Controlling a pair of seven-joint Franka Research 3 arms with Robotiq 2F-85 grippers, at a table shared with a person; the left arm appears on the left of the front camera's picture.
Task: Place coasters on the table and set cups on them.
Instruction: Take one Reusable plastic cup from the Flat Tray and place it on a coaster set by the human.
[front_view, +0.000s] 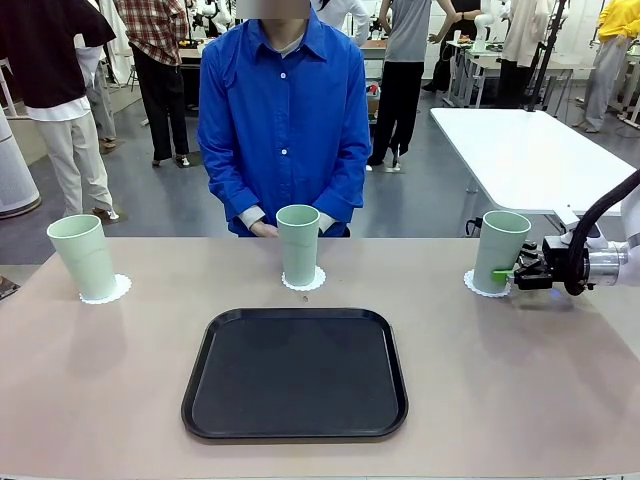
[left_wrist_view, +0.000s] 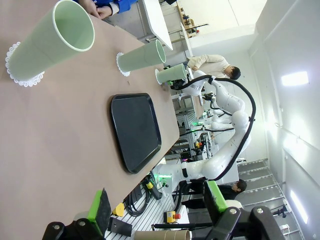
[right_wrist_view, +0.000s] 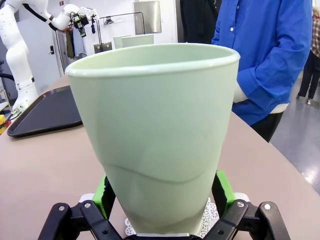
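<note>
Three pale green cups stand upright on the beige table (front_view: 520, 380), each on a white lacy coaster: the left cup (front_view: 82, 255) on the left coaster (front_view: 118, 290), the middle cup (front_view: 298, 243) on its coaster (front_view: 317, 278), and the right cup (front_view: 500, 250) on its coaster (front_view: 470, 283). My right gripper (front_view: 503, 273) reaches in low from the right. In the right wrist view its green pads (right_wrist_view: 103, 196) flank the base of the right cup (right_wrist_view: 155, 135), jaws spread, barely off its sides. My left gripper (left_wrist_view: 156, 197) is open and holds nothing, back from the left cup (left_wrist_view: 50, 42).
A black tray (front_view: 295, 375) lies bare in the middle of the near half of the table. A person in a blue shirt (front_view: 285, 120) stands at the far edge with hands (front_view: 262, 228) just behind the middle cup. A white table (front_view: 520, 150) stands behind on the right.
</note>
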